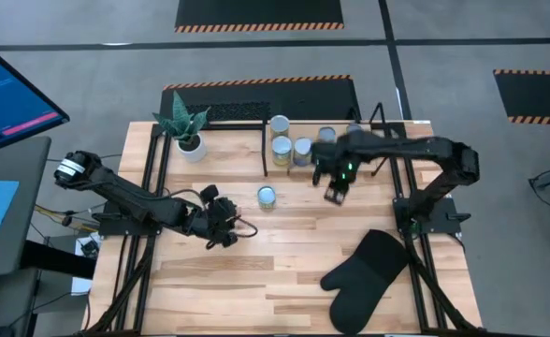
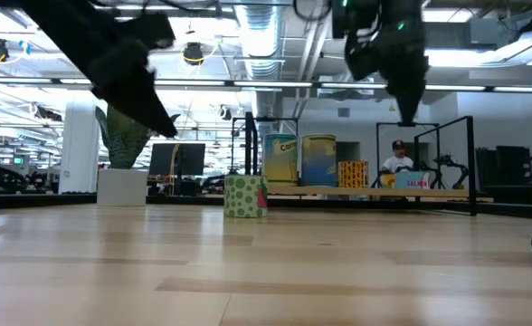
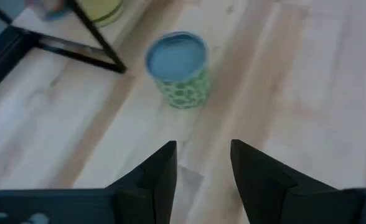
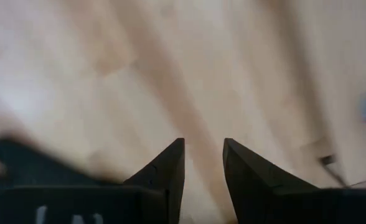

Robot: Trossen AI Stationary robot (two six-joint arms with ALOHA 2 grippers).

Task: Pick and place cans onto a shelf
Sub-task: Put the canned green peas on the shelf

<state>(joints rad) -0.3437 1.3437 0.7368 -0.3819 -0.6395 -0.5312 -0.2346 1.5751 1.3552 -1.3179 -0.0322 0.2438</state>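
I have one can point(image 1: 267, 197) standing alone on the bare tabletop point(image 1: 284, 271), upright, with a pale blue top and a green-patterned side; it sits in front of the shelf point(image 1: 256, 117), clear of its bars. In the left wrist view that same can point(image 3: 178, 68) is ahead of my left jaws, near one black corner bar of the shelf. The other cans are grouped at the shelf: one point(image 1: 280, 124) at the back, one point(image 1: 282, 148) just in front of it, one point(image 1: 303, 150) beside that, and at least two farther right, partly under my right arm. From the low view I see two of them point(image 2: 280, 160) point(image 2: 318, 161) standing tall on the shelf's wood base.

My left gripper point(image 1: 226, 225) hangs over the tabletop near the lone can, its jaws apart and empty. My right gripper point(image 1: 335, 195) is over bare wood just in front of the shelf's right part, raised off the surface in the low view; its jaws are apart with nothing between them.

A potted plant point(image 1: 187, 131) stands at the shelf's left end, and a black oven mitt point(image 1: 364, 271) lies near the front right of the tabletop. A person point(image 2: 396, 158) sits far back in the room.
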